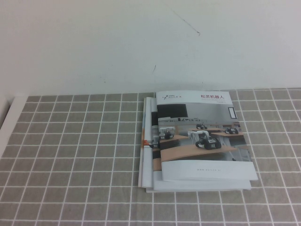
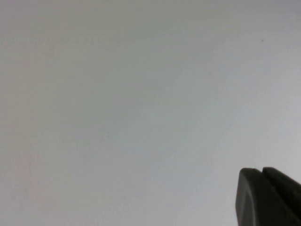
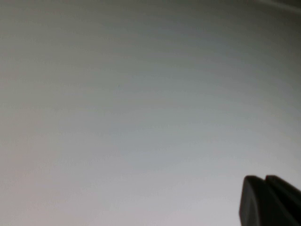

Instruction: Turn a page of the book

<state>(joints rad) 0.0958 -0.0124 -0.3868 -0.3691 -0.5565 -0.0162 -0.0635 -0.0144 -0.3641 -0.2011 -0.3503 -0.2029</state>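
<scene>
Book (image 1: 203,136) closed, cover page (image 1: 207,108) flat, atop white booklets (image 1: 146,155), on checked cloth (image 1: 70,160), left gripper (image 2: 268,197) and right gripper (image 3: 269,201) fingers together, facing blank wall, nowhere near book.

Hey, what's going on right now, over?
Left gripper and right gripper shut, moving, up off the table. Book closed atop booklets, untouched. Nothing blocking.
</scene>
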